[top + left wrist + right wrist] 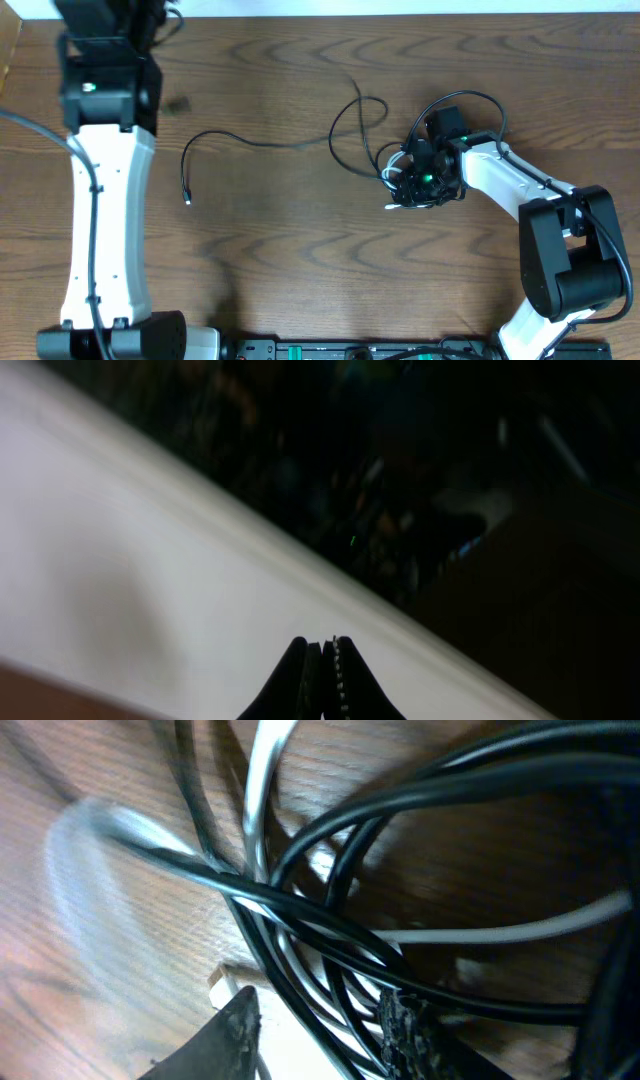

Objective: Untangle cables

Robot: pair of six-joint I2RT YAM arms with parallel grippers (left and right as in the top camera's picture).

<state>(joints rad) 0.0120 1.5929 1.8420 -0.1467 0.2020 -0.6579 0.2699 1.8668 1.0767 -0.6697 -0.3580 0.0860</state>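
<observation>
— Two cords, one knot. The black cord point(250, 140) runs left across the wooden table point(300, 260) to its small plug point(187, 198). Its loops bunch with the white cord point(262, 780) under the right gripper point(420, 178).

— Is it gripping?

— Several strands pass between its fingers, but I cannot tell whether they pinch. The left gripper point(322, 678) is pressed closed on nothing, well apart from the cords.

— How to do it well?

— I'd take a single strand, lift gently and draw it away from the heap. These cords look thin, smooth and springy. They should slide over the wood grain, but a yank would likely tighten the loops.
</observation>
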